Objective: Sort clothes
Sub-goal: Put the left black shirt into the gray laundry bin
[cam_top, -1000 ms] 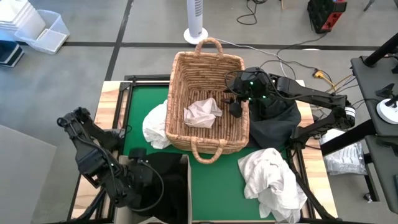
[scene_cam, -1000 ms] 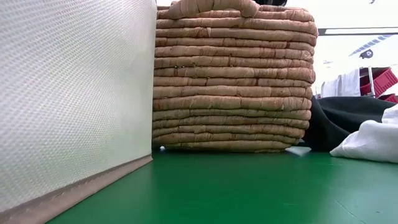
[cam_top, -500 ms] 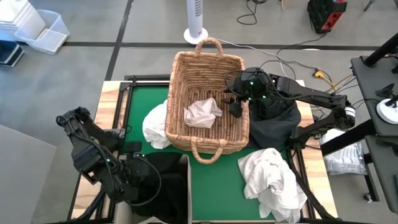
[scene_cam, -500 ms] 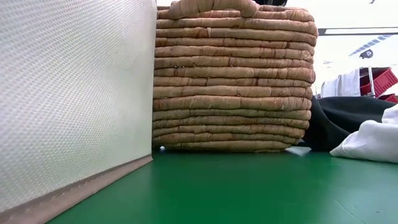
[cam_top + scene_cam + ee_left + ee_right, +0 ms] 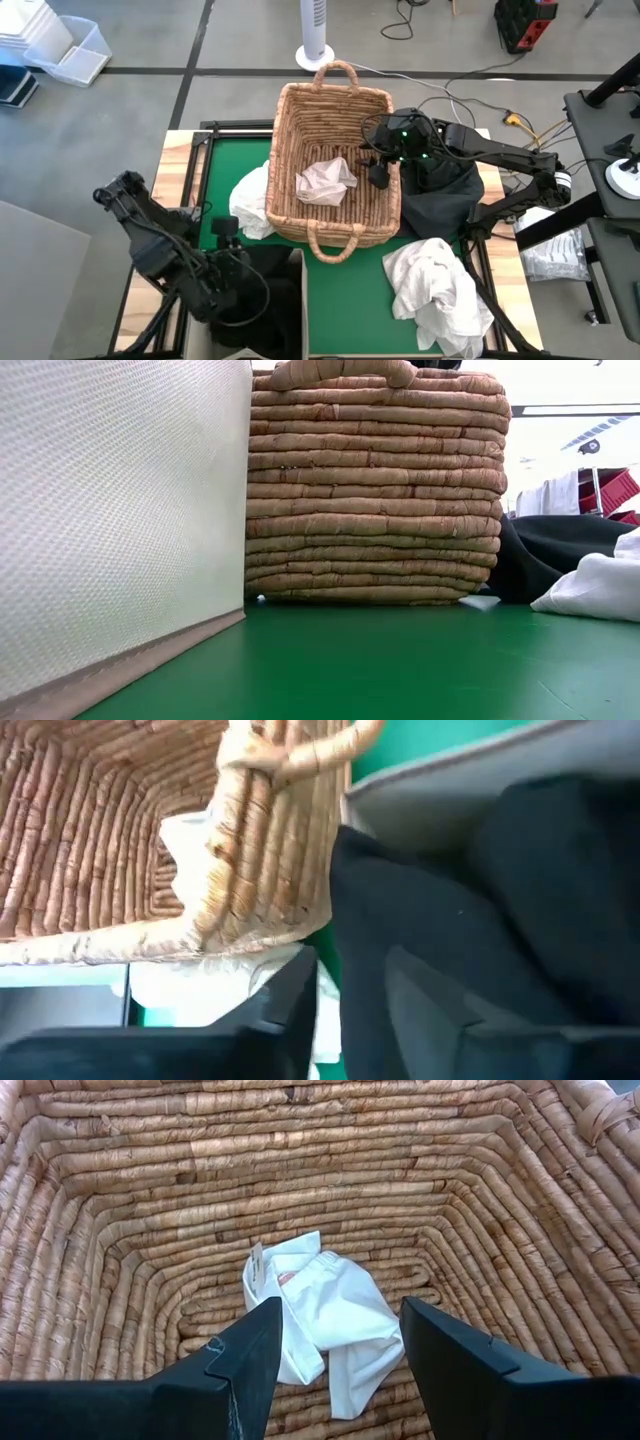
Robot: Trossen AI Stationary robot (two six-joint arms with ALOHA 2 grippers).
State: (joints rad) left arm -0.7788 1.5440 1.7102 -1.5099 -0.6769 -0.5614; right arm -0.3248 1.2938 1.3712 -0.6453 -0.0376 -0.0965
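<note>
With the right gripper [image 5: 335,1355] open over the basket [image 5: 300,110], best to lower straight onto the white garment [image 5: 326,181] inside; left gripper [image 5: 225,235] near the dark cloth [image 5: 440,920], jaws part open, whether closing impossible to tell.

From above I see my right gripper [image 5: 379,172] over the tan woven wicker basket [image 5: 334,160], which holds a crumpled white garment [image 5: 326,181]; my left gripper [image 5: 226,240] hangs near dark clothes [image 5: 268,272].
</note>
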